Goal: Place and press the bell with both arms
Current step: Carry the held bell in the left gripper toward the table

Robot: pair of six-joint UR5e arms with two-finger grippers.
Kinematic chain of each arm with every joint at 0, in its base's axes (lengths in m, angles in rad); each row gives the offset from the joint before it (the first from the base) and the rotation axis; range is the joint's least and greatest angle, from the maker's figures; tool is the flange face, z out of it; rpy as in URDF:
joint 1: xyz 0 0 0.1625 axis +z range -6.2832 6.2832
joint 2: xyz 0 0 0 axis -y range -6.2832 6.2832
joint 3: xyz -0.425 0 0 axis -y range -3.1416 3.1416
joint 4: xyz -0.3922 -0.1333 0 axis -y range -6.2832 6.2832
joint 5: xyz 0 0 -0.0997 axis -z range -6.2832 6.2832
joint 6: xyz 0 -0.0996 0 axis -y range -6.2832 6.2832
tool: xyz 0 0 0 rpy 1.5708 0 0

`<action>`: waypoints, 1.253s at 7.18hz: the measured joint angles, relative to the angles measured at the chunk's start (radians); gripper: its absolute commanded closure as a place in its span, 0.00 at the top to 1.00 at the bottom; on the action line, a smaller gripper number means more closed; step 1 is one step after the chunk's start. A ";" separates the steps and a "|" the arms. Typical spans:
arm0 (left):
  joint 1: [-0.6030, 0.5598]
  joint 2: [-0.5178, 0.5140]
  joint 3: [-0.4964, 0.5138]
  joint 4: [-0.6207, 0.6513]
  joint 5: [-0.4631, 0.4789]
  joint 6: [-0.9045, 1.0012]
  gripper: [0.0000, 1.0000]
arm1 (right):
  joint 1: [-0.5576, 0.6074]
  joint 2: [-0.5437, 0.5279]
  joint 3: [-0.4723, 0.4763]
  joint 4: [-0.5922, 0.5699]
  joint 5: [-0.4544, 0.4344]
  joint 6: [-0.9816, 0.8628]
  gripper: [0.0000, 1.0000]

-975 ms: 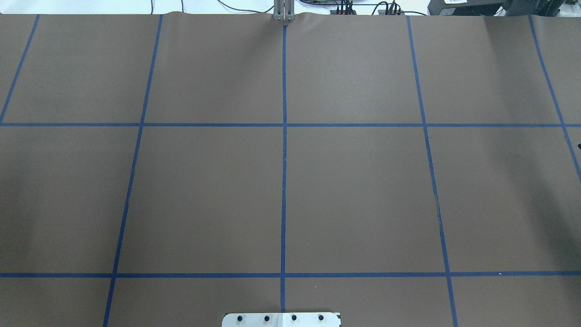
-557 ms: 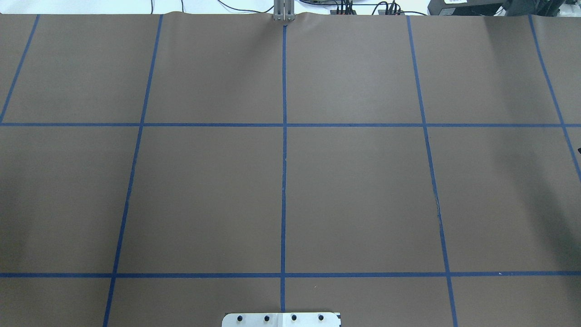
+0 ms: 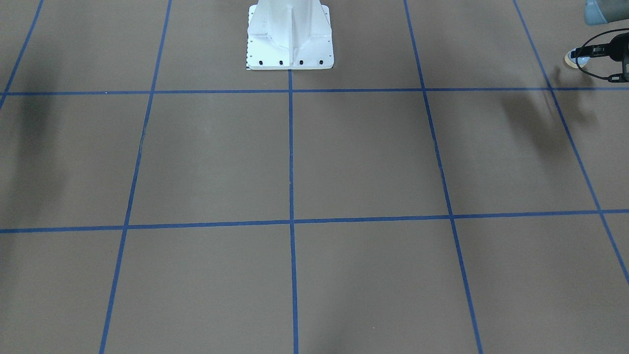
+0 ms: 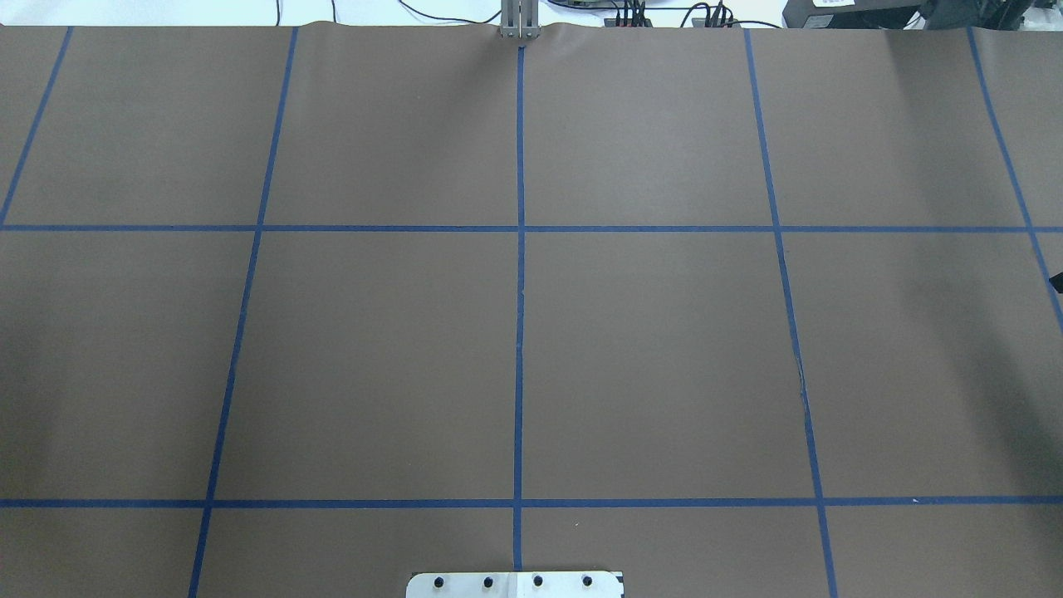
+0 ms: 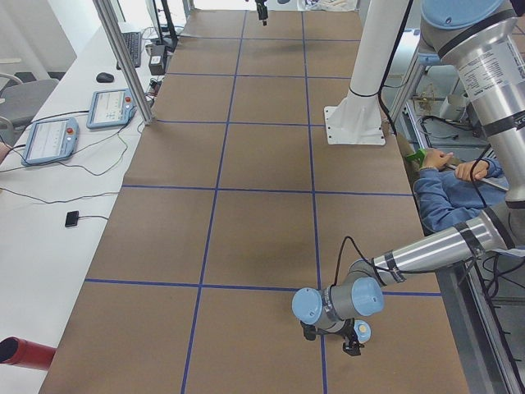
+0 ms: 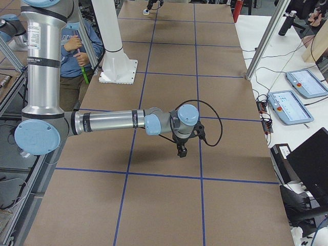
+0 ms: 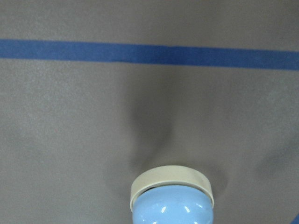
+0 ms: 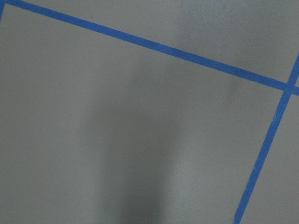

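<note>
The bell (image 7: 172,201) is light blue with a cream base ring and fills the bottom of the left wrist view, resting on the brown mat. My left gripper (image 5: 353,338) is open above the bell (image 5: 362,331) at the mat's near end in the exterior left view. Both also show at the front-facing view's top right: the gripper (image 3: 592,53) and the bell (image 3: 573,59). My right gripper (image 6: 181,150) hangs over the mat near a blue tape line; it is open. Only a black sliver (image 4: 1056,281) of the right arm shows overhead.
The white pedestal base (image 3: 290,44) stands at mid table on the robot's side. A person in blue (image 5: 447,193) sits behind the table. Control tablets (image 5: 49,139) and cables lie on the white bench beyond a metal post (image 5: 123,57).
The black sliver at the overhead view's right edge has come slightly further in and down. Nothing else has visibly changed.
</note>
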 measured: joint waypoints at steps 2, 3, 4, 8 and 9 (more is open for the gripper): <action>0.045 -0.007 0.013 -0.001 0.002 -0.008 1.00 | -0.012 0.000 -0.001 0.000 -0.002 0.000 1.00; 0.058 -0.009 0.016 -0.004 0.002 -0.007 1.00 | -0.014 0.000 -0.001 0.000 -0.002 0.000 1.00; 0.065 -0.014 0.022 -0.009 0.003 -0.006 1.00 | -0.016 0.000 -0.001 0.000 -0.002 0.000 1.00; 0.074 -0.022 0.077 -0.096 0.006 -0.006 1.00 | -0.023 0.000 -0.001 0.000 -0.001 0.000 1.00; 0.075 -0.022 0.082 -0.105 0.003 -0.009 1.00 | -0.024 0.000 0.000 0.000 -0.001 0.000 1.00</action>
